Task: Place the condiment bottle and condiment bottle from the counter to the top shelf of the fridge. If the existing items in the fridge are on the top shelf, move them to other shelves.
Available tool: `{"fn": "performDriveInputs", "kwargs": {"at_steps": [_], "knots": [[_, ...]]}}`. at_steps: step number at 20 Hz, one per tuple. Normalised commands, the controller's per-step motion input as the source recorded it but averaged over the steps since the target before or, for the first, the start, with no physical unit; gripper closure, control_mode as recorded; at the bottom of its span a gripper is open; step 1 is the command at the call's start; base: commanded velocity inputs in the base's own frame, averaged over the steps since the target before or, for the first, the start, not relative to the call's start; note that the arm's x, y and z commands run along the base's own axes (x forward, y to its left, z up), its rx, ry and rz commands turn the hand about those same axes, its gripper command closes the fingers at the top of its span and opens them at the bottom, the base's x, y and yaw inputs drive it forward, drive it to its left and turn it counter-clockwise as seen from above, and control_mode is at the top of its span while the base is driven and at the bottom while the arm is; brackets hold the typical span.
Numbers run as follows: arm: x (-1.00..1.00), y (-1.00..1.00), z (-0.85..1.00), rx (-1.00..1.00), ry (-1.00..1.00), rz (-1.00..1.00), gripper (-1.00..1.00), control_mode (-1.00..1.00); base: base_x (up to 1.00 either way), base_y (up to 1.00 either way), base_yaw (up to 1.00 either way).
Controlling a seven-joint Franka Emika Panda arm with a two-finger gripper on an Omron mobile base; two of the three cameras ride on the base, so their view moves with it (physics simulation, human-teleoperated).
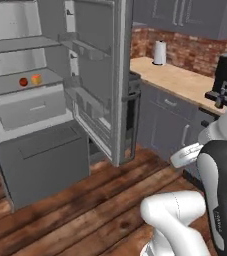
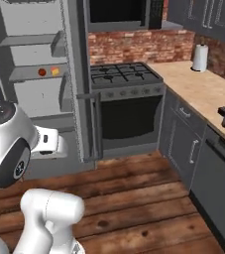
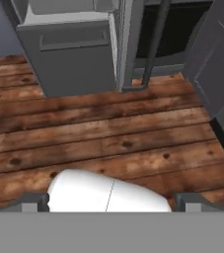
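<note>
The wooden floor [image 3: 108,143] lies nearest, under the end effector [image 3: 108,200], whose dark tips stand wide apart with nothing between them. At far left the fridge [image 1: 45,115] stands open: a red ball [image 1: 23,81] and an orange cheese wedge [image 1: 36,79] sit just beside each other on a lower shelf [image 1: 5,86], with the top shelf [image 1: 15,46] above. Right of it comes the stove [image 2: 124,79], then the bench [image 1: 180,80] with a white paper roll [image 1: 159,52].

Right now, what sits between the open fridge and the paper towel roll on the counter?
The stove, its gas burners on top and dark oven door below, sits between the fridge and the paper towel roll on the counter, clearest in the right base view.
</note>
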Motion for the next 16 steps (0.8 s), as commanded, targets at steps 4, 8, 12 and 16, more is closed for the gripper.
{"fn": "performDriveInputs", "kwargs": {"at_steps": [4,8,12,16], "knots": [[0.00,0.00,0.00,0.00,0.00,0.00,-1.00,1.00,-0.02,-0.01,-0.90],[0.00,0.00,0.00,0.00,0.00,0.00,-1.00,1.00,0.00,-0.03,-0.90],[0.00,0.00,0.00,0.00,0.00,0.00,-1.00,1.00,0.00,-0.04,-0.87],[0.00,0.00,0.00,0.00,0.00,0.00,-1.00,1.00,0.18,0.00,-0.80]]}}
